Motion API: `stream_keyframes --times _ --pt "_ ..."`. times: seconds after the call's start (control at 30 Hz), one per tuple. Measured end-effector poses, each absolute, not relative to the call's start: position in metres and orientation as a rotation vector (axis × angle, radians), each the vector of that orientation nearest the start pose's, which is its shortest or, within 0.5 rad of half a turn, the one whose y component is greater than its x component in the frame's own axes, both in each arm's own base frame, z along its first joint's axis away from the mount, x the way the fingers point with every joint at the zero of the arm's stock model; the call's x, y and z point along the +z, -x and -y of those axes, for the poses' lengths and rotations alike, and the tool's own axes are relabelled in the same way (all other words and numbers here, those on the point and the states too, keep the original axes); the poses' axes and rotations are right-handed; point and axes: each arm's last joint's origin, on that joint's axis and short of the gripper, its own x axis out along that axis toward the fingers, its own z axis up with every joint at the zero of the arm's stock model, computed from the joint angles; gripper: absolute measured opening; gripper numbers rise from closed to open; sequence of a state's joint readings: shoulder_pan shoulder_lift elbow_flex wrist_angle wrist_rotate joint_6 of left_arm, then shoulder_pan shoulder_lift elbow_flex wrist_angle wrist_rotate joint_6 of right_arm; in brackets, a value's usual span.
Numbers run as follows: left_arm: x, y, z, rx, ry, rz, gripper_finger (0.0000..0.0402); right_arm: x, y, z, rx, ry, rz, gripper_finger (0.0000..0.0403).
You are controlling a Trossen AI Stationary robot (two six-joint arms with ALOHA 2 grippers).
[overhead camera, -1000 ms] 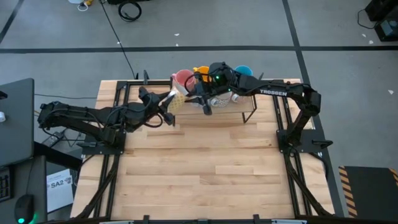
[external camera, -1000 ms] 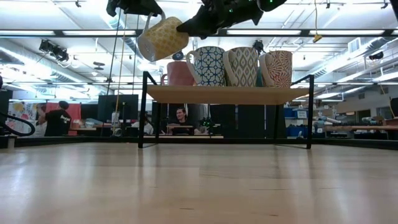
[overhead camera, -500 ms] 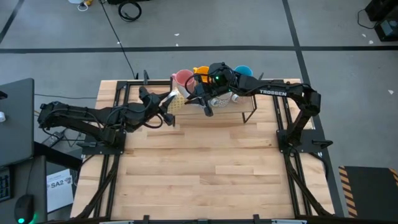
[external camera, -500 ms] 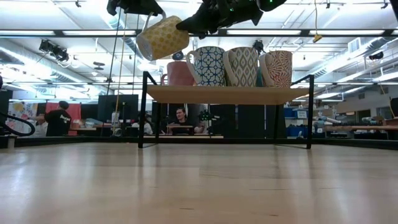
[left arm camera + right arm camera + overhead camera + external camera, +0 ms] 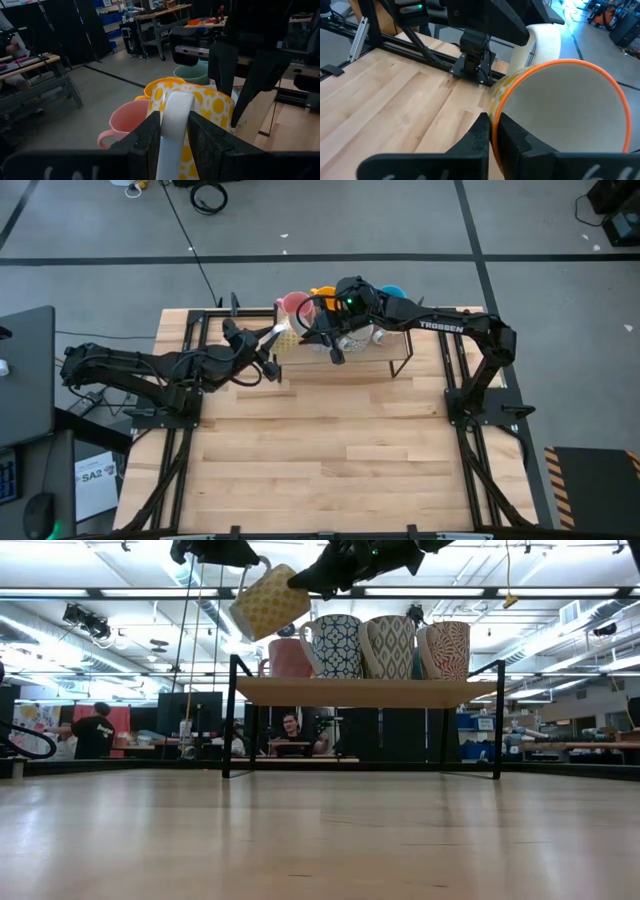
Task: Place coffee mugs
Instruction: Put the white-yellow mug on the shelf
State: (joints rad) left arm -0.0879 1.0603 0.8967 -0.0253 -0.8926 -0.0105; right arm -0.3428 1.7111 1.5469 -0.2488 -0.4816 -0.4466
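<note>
Left tool pinches the glossy white handle of the yellow-dotted mug; right tool pinches its thin orange rim above the wooden shelf.

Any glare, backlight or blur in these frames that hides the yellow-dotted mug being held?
Low view: bright ceiling lights backlight the yellow-dotted mug, and both arms read as silhouettes. Left wrist view: the left tool grips the handle; its nearest parts are soft. Right wrist view: the right tool pinches the rim; no glare. High view: even light, mugs small.
</note>
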Motion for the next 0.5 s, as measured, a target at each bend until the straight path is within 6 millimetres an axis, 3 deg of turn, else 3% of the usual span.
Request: stream_keyframes --times 0.3,0.5 --pt "0.339 -0.225 -0.002 0.795 -0.081 -0.161 0.0103 0.347 -0.375 0.12 0.225 0.286 -0.34 0.0023" --pt "0.35 -0.212 0.006 0.745 -0.059 -0.112 0.0103 0.347 -0.374 0.121 0.224 0.295 -0.346 0.0023"
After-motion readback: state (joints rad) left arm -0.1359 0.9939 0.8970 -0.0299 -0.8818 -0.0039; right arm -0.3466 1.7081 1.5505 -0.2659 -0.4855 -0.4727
